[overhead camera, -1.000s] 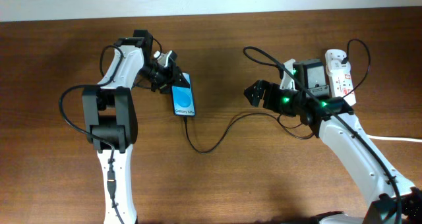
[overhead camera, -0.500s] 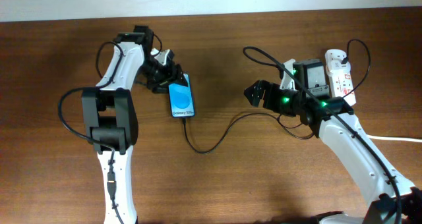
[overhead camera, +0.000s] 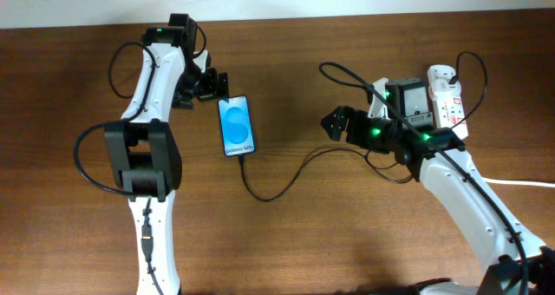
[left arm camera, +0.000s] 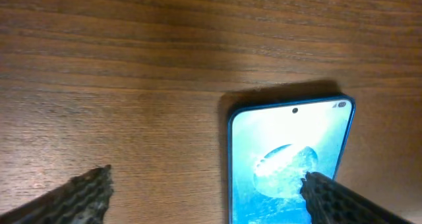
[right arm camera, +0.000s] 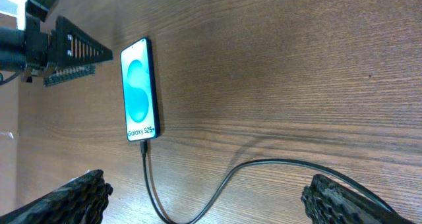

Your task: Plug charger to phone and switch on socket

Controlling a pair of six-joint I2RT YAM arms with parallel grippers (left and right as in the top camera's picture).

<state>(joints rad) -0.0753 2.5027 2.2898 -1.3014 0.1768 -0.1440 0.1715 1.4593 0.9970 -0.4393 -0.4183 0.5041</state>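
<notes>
The phone (overhead camera: 237, 126) lies flat on the table (overhead camera: 347, 234) with the soft, bendy charger (overhead camera: 286, 184) at its bottom end, the left gripper (overhead camera: 211, 85) and right gripper (overhead camera: 334, 123) both spread wide and empty, and the hard socket (overhead camera: 447, 95) past the right gripper likely wants one fingertip poke to turn on.

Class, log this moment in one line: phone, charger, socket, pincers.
phone: lying flat, screen lit | charger: tip at phone's bottom edge, looks plugged | socket: switch unreadable | left pincer: open, empty | right pincer: open, empty

Dark brown wood-grain counter (overhead camera: 286, 252) fills the view, its grain running left to right. Along the far edge, a pale wall (overhead camera: 347, 0) strip shows.
</notes>
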